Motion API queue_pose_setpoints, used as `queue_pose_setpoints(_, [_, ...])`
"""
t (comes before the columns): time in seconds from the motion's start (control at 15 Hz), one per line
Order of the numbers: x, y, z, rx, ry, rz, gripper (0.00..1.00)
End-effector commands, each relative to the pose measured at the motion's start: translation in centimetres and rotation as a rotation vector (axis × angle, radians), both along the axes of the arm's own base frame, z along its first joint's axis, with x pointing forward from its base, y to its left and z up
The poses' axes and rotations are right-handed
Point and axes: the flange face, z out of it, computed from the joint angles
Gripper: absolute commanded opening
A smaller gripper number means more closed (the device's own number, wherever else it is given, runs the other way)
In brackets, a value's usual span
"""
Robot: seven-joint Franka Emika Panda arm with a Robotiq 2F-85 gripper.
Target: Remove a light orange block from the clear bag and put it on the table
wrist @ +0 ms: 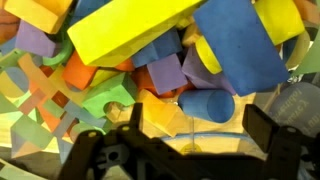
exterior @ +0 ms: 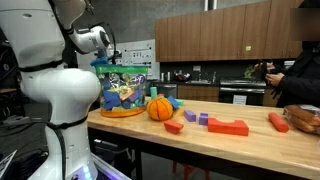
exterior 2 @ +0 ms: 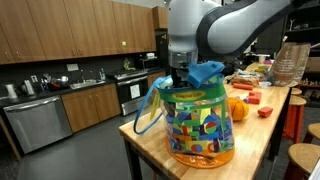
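Your desk [exterior: 250,145] runs long across the room, and the arm [exterior 2: 215,25] bends down over one end of it in both exterior views. Under the arm the clear bag [exterior 2: 200,125] stands upright on the desk, stuffed with coloured blocks. Any print on it is too small to read. The ribbed orange ball [exterior: 160,107] sits just beside the bag.

In the wrist view your pincer [wrist: 197,135] is at the bag's mouth. Its two dark fingers [wrist: 268,128] are spread wide apart and have hold of nothing. Ahead of it a long yellow block [wrist: 130,32] slants across the pile, with a big blue block [wrist: 240,45] and a blue cylinder [wrist: 207,103] nearby.

The light orange block [wrist: 165,118] lies in the bag, low in the jumble, just ahead of the gap between the fingers. Most of it shows, slanting from upper left to lower right in the wrist view.
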Motion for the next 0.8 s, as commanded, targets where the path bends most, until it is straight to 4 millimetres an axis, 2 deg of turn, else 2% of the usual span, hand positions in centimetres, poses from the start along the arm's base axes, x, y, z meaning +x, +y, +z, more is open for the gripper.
queue_pose_setpoints(0.0, [-1.1,-1.1,1.9,-0.043,-0.039,-0.015,1.0])
queue_pose_setpoints(0.27, [0.4,-3.0,3.7,-0.055,-0.137,-0.079,1.0])
queue_pose_setpoints(0.73, [2.8,-4.0,3.2,-0.081,-0.165,-0.087,1.0])
